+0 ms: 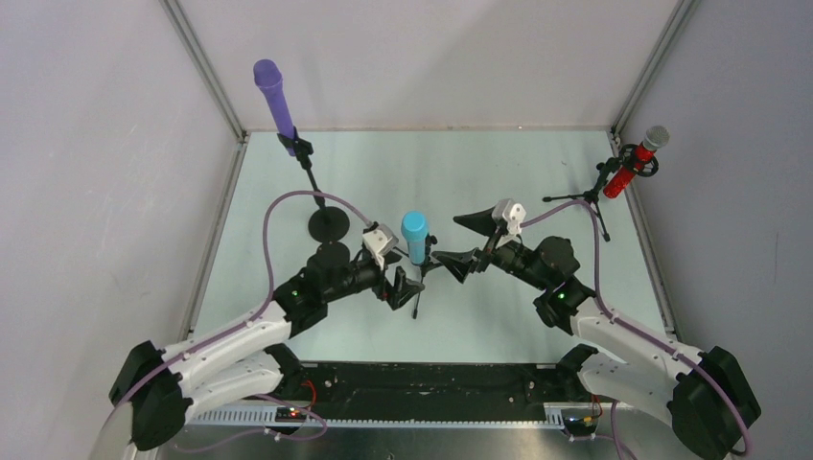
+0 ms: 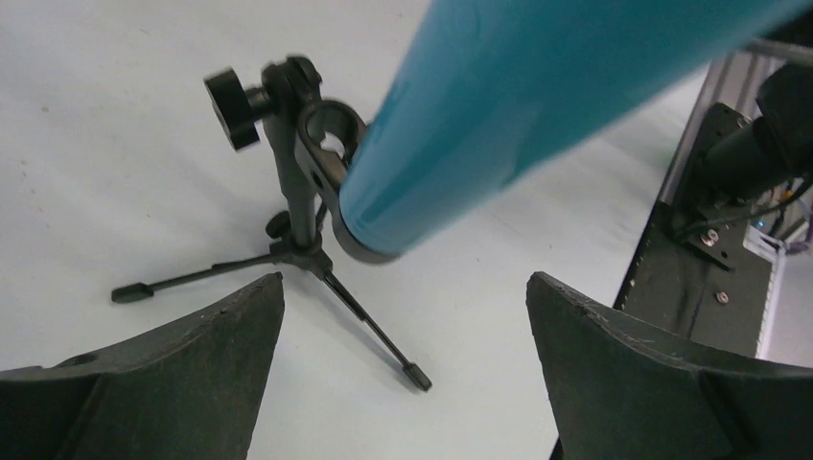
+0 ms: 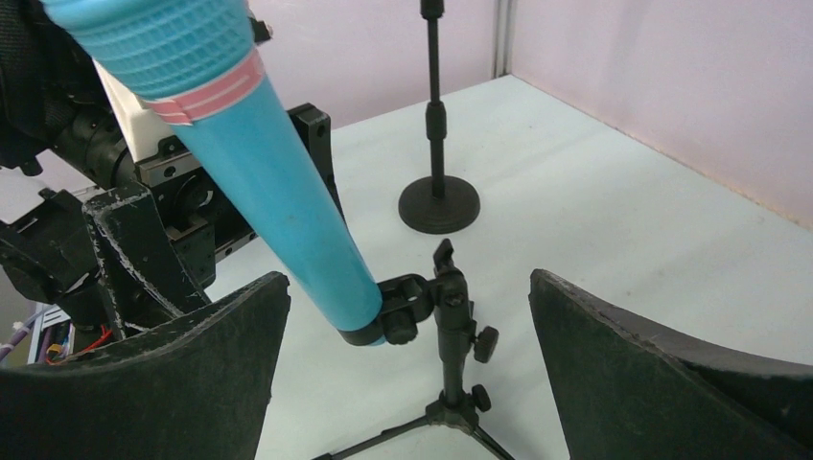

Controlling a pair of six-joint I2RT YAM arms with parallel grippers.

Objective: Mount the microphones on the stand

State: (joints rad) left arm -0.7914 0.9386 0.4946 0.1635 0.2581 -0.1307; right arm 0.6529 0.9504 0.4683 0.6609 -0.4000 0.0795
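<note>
Microphone: smooth teal stick microphone (image 1: 415, 236) with ribbed head, tilted in the clip of a small black tripod stand (image 3: 452, 355), middle of the bench (image 1: 499, 163).
Left tool (image 2: 405, 284): spread wide, empty, beside the stand.
Right tool (image 3: 407, 276): spread wide, empty, opposite side.

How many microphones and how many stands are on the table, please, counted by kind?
Microphones: 3 (purple microphone, teal microphone, red microphone)
Stands: 3 (round-base stand, middle tripod, right tripod)
Total: 6
</note>
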